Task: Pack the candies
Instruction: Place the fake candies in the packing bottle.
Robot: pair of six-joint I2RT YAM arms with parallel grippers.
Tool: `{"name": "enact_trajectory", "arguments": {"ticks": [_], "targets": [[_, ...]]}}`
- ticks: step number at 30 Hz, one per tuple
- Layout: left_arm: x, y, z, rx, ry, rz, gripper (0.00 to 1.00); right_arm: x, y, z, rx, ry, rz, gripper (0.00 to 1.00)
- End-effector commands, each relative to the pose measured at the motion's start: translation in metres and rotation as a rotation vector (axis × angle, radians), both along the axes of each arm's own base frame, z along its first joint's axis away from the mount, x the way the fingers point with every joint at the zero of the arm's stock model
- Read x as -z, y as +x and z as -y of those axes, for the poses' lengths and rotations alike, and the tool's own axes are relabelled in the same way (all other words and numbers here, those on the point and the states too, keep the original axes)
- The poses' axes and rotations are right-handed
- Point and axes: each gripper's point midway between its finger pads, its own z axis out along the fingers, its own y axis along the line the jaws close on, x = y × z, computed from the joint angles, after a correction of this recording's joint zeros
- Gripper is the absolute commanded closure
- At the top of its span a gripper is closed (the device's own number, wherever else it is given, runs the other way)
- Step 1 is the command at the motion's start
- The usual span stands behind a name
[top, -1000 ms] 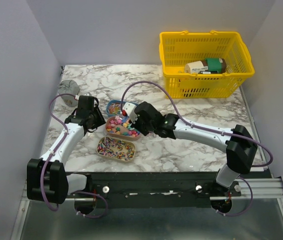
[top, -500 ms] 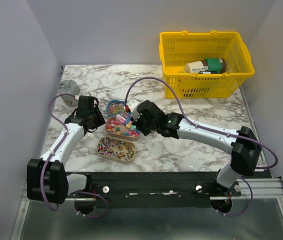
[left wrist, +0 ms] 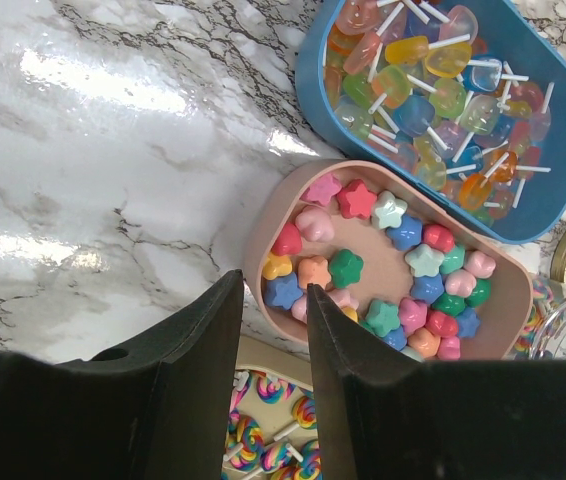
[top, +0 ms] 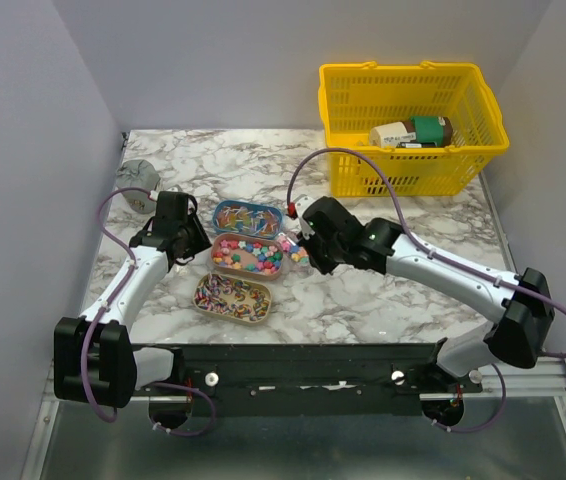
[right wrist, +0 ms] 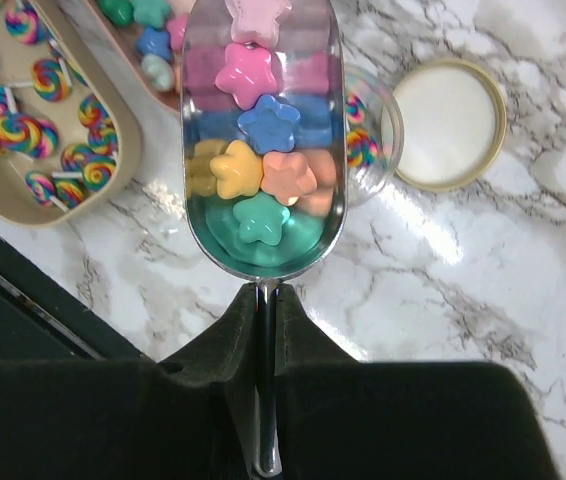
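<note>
Three trays of candies lie between the arms: a blue tray [top: 246, 215] [left wrist: 563, 190] of flat lollipops, a pink tray [top: 249, 254] [left wrist: 255, 262] of star candies [left wrist: 403, 270], and a beige tray [top: 231, 297] [right wrist: 123, 150] of swirl lollipops. My left gripper [top: 193, 247] [left wrist: 273, 292] hovers part open over the near-left rim of the pink tray, one finger over the inside and one outside. My right gripper [top: 308, 248] [right wrist: 263, 298] is shut on the handle of a silver scoop [right wrist: 198, 225]. The scoop holds several star candies [right wrist: 268, 122] above a glass jar [right wrist: 371, 135] just right of the pink tray.
The jar's gold-rimmed lid [right wrist: 450, 122] lies on the marble beside the jar. A yellow basket [top: 413, 160] holding packets stands at the back right. A grey round object [top: 138, 176] sits at the far left by the wall.
My right arm has drawn back to the right from over the pink tray, carrying the scoop with star candies to the jar. The left arm has not moved.
</note>
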Motion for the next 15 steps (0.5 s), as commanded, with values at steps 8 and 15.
{"name": "enact_trajectory", "arguments": {"ticks": [8, 15], "targets": [[0.002, 0.002, -0.002, -0.011, -0.002, 0.005, 0.55, 0.022, -0.036, 0.061, 0.078, -0.203, -0.186, 0.99], [0.0, 0.001, -0.003, -0.015, -0.002, 0.011, 0.55, 0.023, -0.034, 0.074, 0.115, -0.271, -0.237, 0.99]]}}
